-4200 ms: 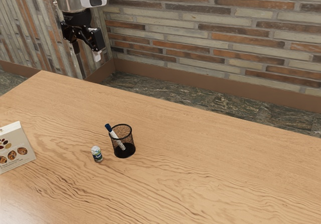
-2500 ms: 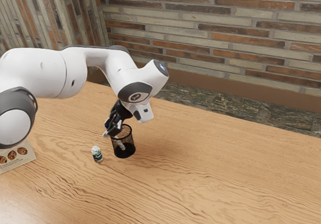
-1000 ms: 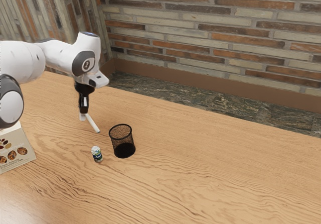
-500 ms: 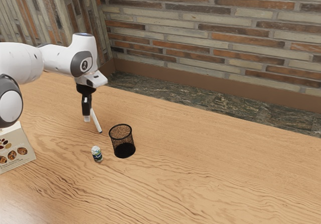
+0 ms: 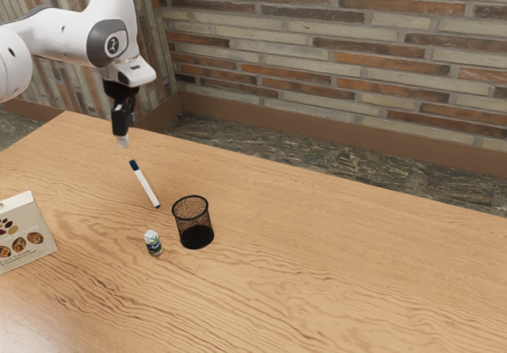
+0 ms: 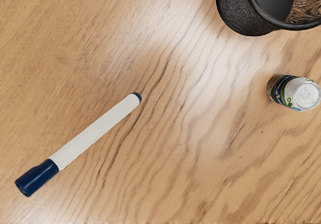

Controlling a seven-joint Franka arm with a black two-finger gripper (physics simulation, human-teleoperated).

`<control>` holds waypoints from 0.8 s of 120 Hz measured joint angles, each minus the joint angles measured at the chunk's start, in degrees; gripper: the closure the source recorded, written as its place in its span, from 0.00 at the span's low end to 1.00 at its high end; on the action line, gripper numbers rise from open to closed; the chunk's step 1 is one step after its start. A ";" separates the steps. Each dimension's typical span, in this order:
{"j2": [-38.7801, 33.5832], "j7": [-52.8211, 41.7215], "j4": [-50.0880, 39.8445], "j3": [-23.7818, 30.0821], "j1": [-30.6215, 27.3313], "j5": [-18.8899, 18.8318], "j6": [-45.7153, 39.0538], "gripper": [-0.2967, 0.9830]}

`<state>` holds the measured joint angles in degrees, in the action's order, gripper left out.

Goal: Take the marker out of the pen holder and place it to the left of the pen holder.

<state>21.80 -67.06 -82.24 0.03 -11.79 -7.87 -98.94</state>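
My gripper point(image 5: 122, 141) hangs above the table, apart from the marker, over the side of its blue cap. The white marker point(image 5: 144, 184) lies on the tabletop, outside the black mesh pen holder point(image 5: 193, 222), on its side toward the exterior view's left; its plain end points toward the holder. In the wrist view the marker point(image 6: 95, 132) rests flat on the wood with a gap between it and the pen holder point(image 6: 243, 13). The holder stands upright with no marker inside.
A small can with a silver top point(image 5: 153, 243) stands close to the holder; the wrist view shows the same can point(image 6: 296, 92). A printed box or card point(image 5: 24, 230) lies at the exterior view's left edge of the wooden table point(image 5: 317, 266).
The marker has come out of the holder, been carried toward the exterior view's left and been let go on the table. Since half a second ago my hand has risen away from it.
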 joint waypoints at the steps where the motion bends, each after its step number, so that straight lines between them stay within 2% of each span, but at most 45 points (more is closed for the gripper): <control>1: 0.03 -0.02 -0.01 0.00 0.00 -0.01 0.08 0.24; 64: 0.37 -0.83 -0.37 -0.03 -0.05 -0.14 1.79 0.23; 76: 0.01 2.42 -0.27 -0.84 -0.12 -0.67 3.81 0.23; 84: -4.84 7.56 -0.15 -2.36 -0.21 -1.82 8.06 0.23; 90: -11.72 11.45 -2.09 -2.62 0.17 -1.87 8.24 0.23; 96: -14.72 15.17 -2.58 -2.67 0.63 -0.98 8.20 0.23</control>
<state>7.08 -51.89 -84.82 -2.64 -11.17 -8.85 -90.74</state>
